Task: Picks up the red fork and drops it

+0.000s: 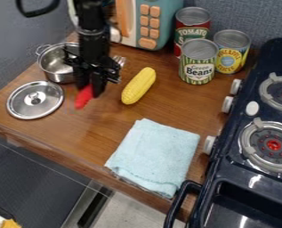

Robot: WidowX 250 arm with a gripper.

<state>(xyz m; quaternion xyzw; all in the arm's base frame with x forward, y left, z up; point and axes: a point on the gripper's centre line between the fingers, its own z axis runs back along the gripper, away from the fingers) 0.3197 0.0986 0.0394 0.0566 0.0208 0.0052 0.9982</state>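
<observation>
And the jaws of the black gripper (pixel 89 89) are clamped on the red fork (pixel 82 97), left of the frame's centre, handle slanting low! Beside it, I see yellow corn (pixel 138 85); across, the lid (pixel 35 100) lies on the bench (pixel 86 133), near the metal pot (pixel 55 66).

arm (pixel 90 26): coloured black throughout, built in chunky segments
claw (pixel 89 89): finished in black, dotted with small shiny spots

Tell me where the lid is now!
In the camera view, the lid lies on the left side of the table, just in front of the pot and left of the fork.
</observation>
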